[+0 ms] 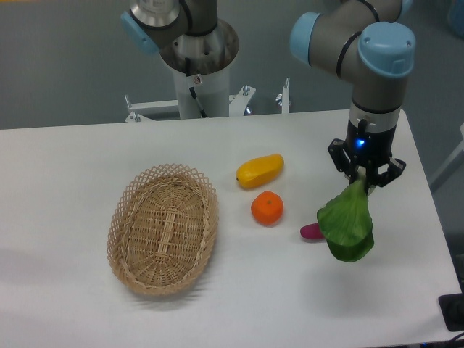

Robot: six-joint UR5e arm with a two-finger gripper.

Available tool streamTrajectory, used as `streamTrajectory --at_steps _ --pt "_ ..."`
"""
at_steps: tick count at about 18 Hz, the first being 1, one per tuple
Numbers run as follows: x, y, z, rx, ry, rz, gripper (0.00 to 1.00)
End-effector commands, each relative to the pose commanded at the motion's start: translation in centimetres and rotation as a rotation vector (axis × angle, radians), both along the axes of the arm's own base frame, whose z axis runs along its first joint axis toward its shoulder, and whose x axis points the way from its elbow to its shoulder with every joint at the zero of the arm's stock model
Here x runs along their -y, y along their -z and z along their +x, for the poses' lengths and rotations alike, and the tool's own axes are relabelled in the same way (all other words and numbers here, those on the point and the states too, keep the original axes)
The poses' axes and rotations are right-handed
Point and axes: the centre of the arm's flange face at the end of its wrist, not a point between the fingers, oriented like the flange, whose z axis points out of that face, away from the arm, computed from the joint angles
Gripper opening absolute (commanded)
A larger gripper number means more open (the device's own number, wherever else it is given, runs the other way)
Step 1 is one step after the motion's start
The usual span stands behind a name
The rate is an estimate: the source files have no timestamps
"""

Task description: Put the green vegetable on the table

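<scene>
The green vegetable (346, 223) is a bright green leafy toy that hangs from my gripper (362, 183) by its pale stem end. My gripper is shut on that stem and points down over the right part of the white table (65, 174). The leaf dangles above the tabletop and looks held off the surface; contact cannot be told for sure. It partly hides a small magenta item (310, 232).
An oval wicker basket (164, 228) lies left of centre, with nothing in it. A yellow oblong item (259, 170) and an orange (267, 208) lie in the middle. The robot base (197, 65) stands at the back edge. The table's right edge is close to the gripper.
</scene>
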Motion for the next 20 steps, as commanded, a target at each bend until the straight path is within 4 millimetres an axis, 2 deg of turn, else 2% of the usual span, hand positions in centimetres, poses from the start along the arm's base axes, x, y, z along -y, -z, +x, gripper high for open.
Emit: streamTrajectory --at_steps 10,13,15,17,20 --pt "-0.3 0.4 0.1 0.010 -0.015 0.001 0.25" --pt "-2.7 1.6 0.9 0.026 -0.094 0.023 0.25" --pt "-5.5 3.0 1.3 0.012 -0.140 0.053 0.25" --pt "-8.0 5.0 1.5 0.009 -0.218 0.099 0.25" --pt "-11.1 8.4 2.9 -0.001 -0.223 0.086 0.25"
